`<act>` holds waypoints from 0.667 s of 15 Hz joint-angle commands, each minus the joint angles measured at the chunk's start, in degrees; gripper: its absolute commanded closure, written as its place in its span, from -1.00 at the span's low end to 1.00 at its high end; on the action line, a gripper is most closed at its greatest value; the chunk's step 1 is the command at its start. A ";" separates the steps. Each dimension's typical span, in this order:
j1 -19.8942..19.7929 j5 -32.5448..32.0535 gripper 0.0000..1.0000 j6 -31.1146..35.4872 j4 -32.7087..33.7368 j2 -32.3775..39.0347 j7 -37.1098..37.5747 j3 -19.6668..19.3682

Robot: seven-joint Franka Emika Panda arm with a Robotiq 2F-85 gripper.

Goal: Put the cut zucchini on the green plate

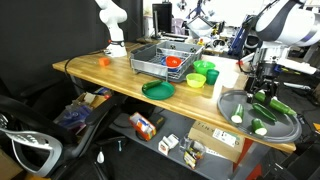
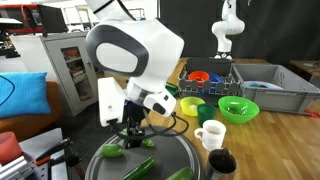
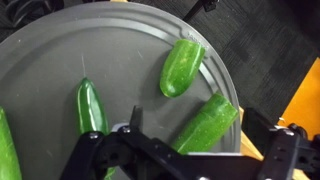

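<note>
The cut zucchini (image 3: 210,122), a short green stub, lies on the grey round tray (image 3: 60,60) close to its rim. It also shows in an exterior view (image 1: 259,127). My gripper (image 3: 200,138) is open just above the tray with the stub between its fingers, not gripped. It shows in both exterior views (image 1: 262,90) (image 2: 132,135). The green plate (image 1: 158,89) lies flat and empty near the table's front edge, well away from the tray.
More zucchinis lie on the tray (image 3: 181,67) (image 3: 90,105), one with a whitish cut face (image 1: 237,117). Lime-green bowls (image 1: 197,79) (image 2: 237,109), a grey dish rack (image 1: 160,58), a white mug (image 2: 210,134) and a dark cup (image 2: 222,162) stand nearby.
</note>
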 commanded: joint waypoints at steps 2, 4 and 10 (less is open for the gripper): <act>-2.11 -0.39 -1.00 0.19 -1.03 0.71 2.54 2.68; -2.12 -0.35 -1.00 0.20 -1.13 0.64 3.17 2.80; -1.87 1.69 -1.00 1.21 -3.12 -0.03 7.23 3.12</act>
